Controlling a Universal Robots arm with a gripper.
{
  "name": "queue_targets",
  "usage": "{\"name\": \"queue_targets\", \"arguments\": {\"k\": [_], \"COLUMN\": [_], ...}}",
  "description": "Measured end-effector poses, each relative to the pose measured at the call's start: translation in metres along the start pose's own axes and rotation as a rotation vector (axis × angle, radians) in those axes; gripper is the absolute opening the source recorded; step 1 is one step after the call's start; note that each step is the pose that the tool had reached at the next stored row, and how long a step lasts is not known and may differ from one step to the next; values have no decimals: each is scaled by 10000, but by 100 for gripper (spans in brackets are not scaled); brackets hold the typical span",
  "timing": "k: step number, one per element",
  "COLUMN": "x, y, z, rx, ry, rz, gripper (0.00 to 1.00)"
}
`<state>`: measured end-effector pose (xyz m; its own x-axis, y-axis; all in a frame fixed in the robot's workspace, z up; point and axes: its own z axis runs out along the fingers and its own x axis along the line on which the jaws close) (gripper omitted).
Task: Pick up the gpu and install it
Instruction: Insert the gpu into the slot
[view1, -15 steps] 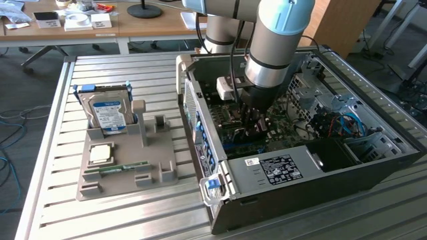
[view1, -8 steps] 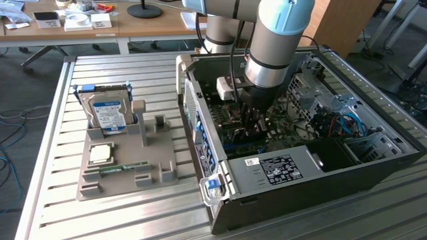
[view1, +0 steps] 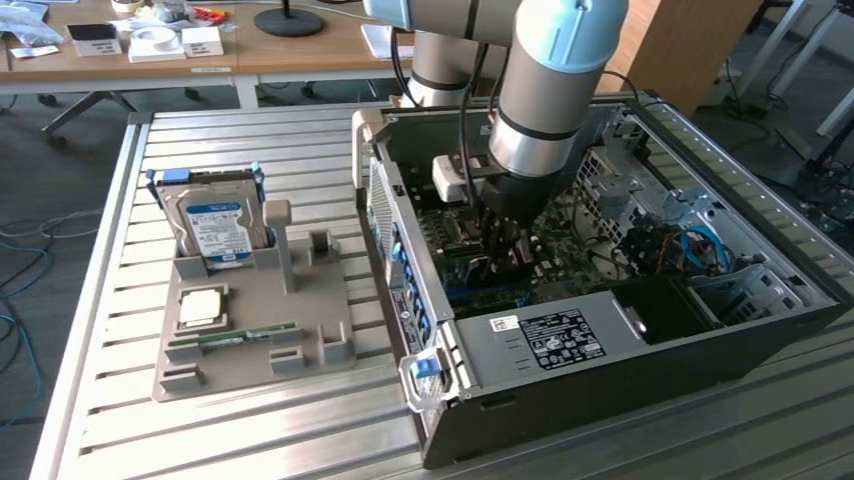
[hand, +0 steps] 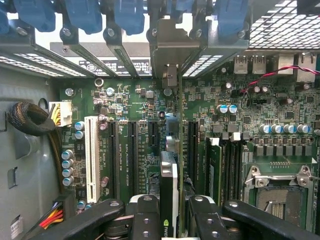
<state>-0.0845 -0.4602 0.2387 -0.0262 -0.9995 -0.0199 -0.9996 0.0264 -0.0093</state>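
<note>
Your gripper (hand: 169, 220) is clamped on the gpu (hand: 168, 190), held on edge between its black fingers (hand: 145, 215). The card stands just above the green motherboard (hand: 145, 100), inside the open computer case (view1: 641, 370) on the tabletop (view1: 200, 430).

green motherboard (hand: 145, 150) with one white slot (hand: 92, 157) and black slots; gpu (hand: 169, 200) dark-edged with a green logo; black gripper (hand: 170, 215) fingers; blue latches (hand: 125, 15) on grey case (view1: 641, 370); blue-labelled silver hard drive (view1: 214, 225) in grey holder (view1: 254, 340); slim green RAM stick (view1: 247, 335)
</note>
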Motion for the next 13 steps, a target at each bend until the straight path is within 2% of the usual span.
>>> {"name": "queue_targets", "arguments": {"k": [13], "x": [-2], "y": [34], "z": [0], "rx": [26], "ry": [4], "rz": [-3], "gripper": [27]}}
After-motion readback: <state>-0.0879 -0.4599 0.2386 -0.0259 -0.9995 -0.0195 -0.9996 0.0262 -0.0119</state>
